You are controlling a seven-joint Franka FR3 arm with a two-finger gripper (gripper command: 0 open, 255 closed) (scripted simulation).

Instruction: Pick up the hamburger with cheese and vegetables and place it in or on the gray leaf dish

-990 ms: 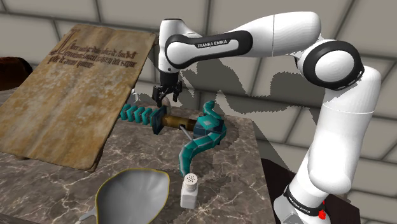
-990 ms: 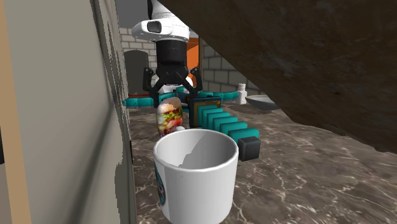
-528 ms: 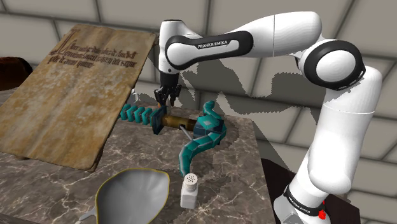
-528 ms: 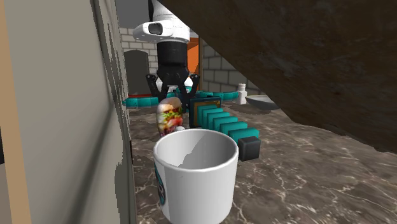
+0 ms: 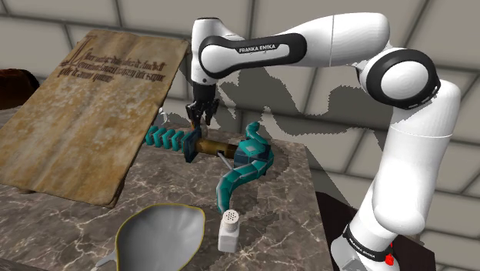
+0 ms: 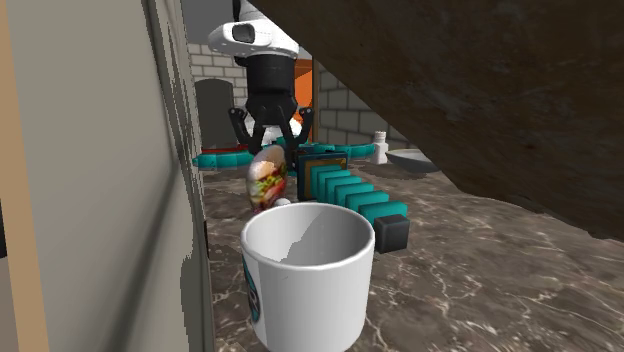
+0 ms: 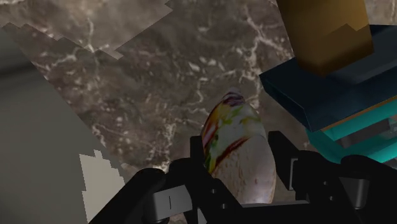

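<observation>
standing on edge, the burger (image 6: 267, 181) is clasped between the pincer's (image 6: 269, 146) two fingers, which have closed partway and press on its flat faces from either side. gripping it across its thin way is likely why it hangs upright and not flat. it hangs straight under the pincer, and i judge it just clear of the marble top (image 5: 292, 208), though the gap is hard to see. close beside the pincer lies a teal segmented toy (image 5: 245, 165) with a dark block end. it is near enough to brush on a sideways move, so rising higher first looks wise. the dish (image 5: 158, 231) lies well away from the pincer, toward the stand's end of the top, with a shaker (image 5: 229, 229) just beside it. a mug (image 6: 308, 268) stands apart from the pincer on the side away from the dish.
</observation>
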